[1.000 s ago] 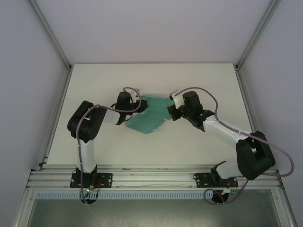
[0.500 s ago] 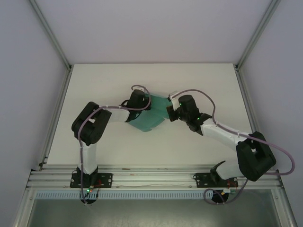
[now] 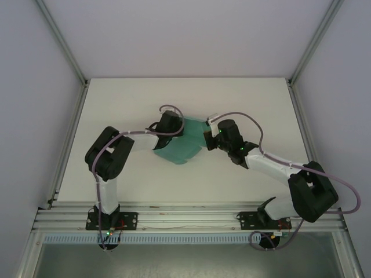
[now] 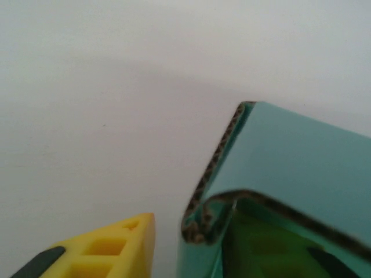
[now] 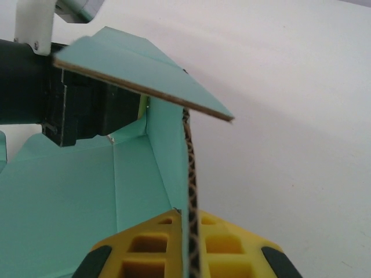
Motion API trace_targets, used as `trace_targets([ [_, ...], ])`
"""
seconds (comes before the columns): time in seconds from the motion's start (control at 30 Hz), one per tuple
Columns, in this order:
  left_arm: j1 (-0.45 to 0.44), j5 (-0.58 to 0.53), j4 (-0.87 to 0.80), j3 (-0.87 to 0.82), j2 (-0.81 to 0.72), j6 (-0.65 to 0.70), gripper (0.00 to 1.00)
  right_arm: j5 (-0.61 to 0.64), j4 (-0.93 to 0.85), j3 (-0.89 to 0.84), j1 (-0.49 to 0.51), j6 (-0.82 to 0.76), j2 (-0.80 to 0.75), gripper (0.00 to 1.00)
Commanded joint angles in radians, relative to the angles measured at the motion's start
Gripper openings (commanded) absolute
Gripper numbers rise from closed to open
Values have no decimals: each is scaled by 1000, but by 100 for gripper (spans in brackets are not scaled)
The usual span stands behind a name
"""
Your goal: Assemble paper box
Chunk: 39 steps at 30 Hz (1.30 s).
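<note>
Paper box (image 3: 182, 147) edge clamped in right gripper (image 5: 186, 223); table (image 5: 290, 116) open beyond.

The top view looks down from high behind the near edge, taking in the whole bench (image 3: 116, 104). Both wrist views face the paper box (image 5: 69, 191) from very close; all three views share it.
</note>
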Motion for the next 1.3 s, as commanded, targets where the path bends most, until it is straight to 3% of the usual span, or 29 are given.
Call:
trace_targets([
  [0.0,56,78,19,-63,-11,33,49,2,-36,-28,3,-34,-14,0],
  [0.07,65,165,62,-79,-53,35,57,-8,-20,-34,3,-40,-11,0],
  [0.27,108,336,189,-125,-82,2,65,-28,-18,-38,3,-48,-2,0],
  [0.4,126,438,238,-130,-59,0,64,-33,-4,-41,-1,-39,3,0],
  [0.53,123,465,241,-120,-43,12,60,-36,-14,-31,-1,-36,13,0],
  [0.67,121,424,185,-100,-34,36,48,-29,-19,-27,-1,-36,12,0],
  [0.93,120,388,125,-70,26,43,40,-52,-10,-27,-4,-35,14,0],
  [1.03,119,368,118,-63,36,36,27,-45,-12,-28,-6,-34,14,0],
  [1.2,103,209,23,-35,38,64,0,-39,-9,-30,-8,-26,7,0],
  [1.27,83,65,-45,-10,36,64,0,-39,-9,-30,-8,-19,1,0],
])
